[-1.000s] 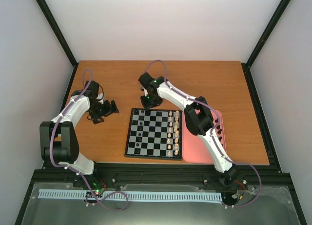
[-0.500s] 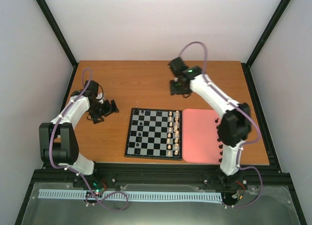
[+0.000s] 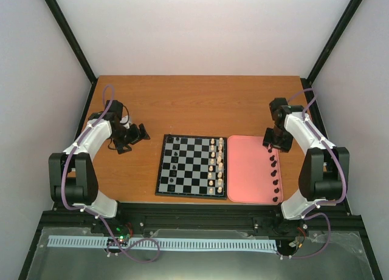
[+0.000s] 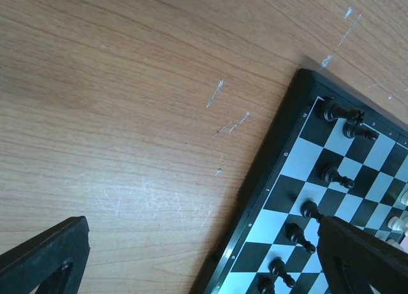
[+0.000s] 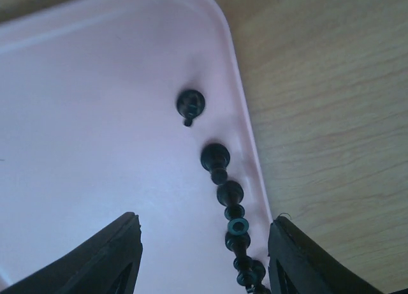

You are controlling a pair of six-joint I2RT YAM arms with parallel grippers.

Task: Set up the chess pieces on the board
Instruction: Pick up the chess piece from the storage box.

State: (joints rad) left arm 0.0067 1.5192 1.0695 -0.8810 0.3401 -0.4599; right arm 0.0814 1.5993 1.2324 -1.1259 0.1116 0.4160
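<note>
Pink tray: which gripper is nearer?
Right. The right gripper hangs over the far right corner of the pink tray; the left gripper sits across the board, off its left side.

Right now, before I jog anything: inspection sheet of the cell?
Surface: wooden table, fine scratches near the board's corner.
Job's things: board flat at near centre; some black pieces stand on its left side, and more wait in a row along the right edge of the pink tray; white pieces in two columns on the board's right side.
Clutter: nothing seen.
Tools: left tool open, over bare table left of the board; right tool open, above the tray's far right corner, holding nothing.
Cables: purple cables loop along both arms, clear of the pieces.
Surroundings: white walls, black frame.
</note>
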